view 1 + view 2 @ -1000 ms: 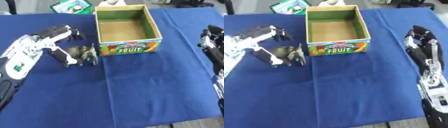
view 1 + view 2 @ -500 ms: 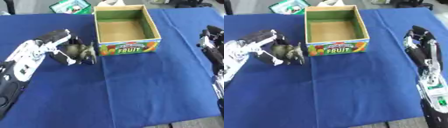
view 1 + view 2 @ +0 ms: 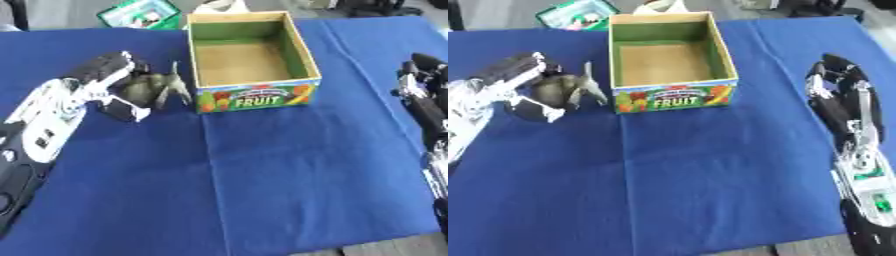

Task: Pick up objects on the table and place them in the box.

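Left arm reached in from lower left, white and black forearm angled up-right. Left hand point(image 3: 112, 85) had fingers and thumb curled round dark olive object. Right hand point(image 3: 839, 93) lay at right edge, fingers curved, holding nothing.

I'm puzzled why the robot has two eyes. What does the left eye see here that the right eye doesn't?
Only the left eye shows much of the left forearm, down to the lower left corner. Only the right eye shows the whole right hand, which lies at the table's right side; in the left eye it is cut off at the edge. Both show the left hand curled round a dark toy, beside the FRUIT box, which is empty, on the blue cloth.
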